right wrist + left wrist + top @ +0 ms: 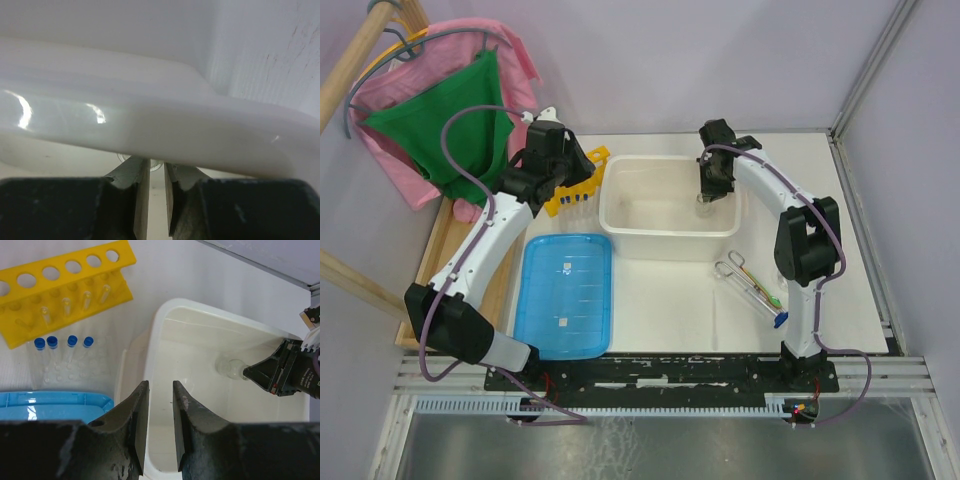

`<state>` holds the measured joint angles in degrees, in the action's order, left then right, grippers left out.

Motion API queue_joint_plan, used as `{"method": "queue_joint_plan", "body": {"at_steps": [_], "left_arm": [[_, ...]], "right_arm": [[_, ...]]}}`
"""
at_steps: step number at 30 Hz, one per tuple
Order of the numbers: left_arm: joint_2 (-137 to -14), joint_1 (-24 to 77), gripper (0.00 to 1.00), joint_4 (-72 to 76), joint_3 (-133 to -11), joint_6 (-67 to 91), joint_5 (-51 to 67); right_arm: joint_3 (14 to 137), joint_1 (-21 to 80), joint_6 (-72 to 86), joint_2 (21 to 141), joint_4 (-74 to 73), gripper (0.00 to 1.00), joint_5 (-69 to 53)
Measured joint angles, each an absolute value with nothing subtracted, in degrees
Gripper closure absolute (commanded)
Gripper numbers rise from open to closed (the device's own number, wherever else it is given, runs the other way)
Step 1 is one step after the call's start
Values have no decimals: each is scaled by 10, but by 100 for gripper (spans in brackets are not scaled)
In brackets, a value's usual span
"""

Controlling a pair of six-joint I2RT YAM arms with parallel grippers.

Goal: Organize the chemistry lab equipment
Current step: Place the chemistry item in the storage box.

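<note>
**Right end effector inside the tub, left one idle above its rim**

The right end effector (156,165) reaches down inside the white tub (620,215) near the right wall. Its fingers stand a narrow slit apart. Clear glass from a small flask (229,367) shows at the tips, but the tub rim hides the contact, so I cannot tell whether it grips. The left end effector (160,387) hangs partly open and holds nothing, above the tub's left rim. A yellow rack (70,284) and four blue-capped tubes (72,341) crowd the counter (670,300) left of the tub. A blue lid (565,295) lies nearer. Tongs (738,272) and thin rods (772,300) lie near the right arm's base, with bare counter between them and the lid.
</note>
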<state>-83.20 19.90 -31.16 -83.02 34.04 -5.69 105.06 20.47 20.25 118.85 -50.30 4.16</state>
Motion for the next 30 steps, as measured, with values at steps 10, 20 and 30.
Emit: {"method": "queue_joint_plan", "body": {"at_steps": [10,20,30], "left_arm": [[-840,199,67,-312,-830,340,-56],[-840,199,67,-311,-829,341,-55],[-844,199,67,-311,-821,341,-48]], "right_arm": [[1041,208,201,1188,-491,64,64],[1030,208,199,1180,-473,65,71],[1023,208,198,1119,-469,66,50]]}}
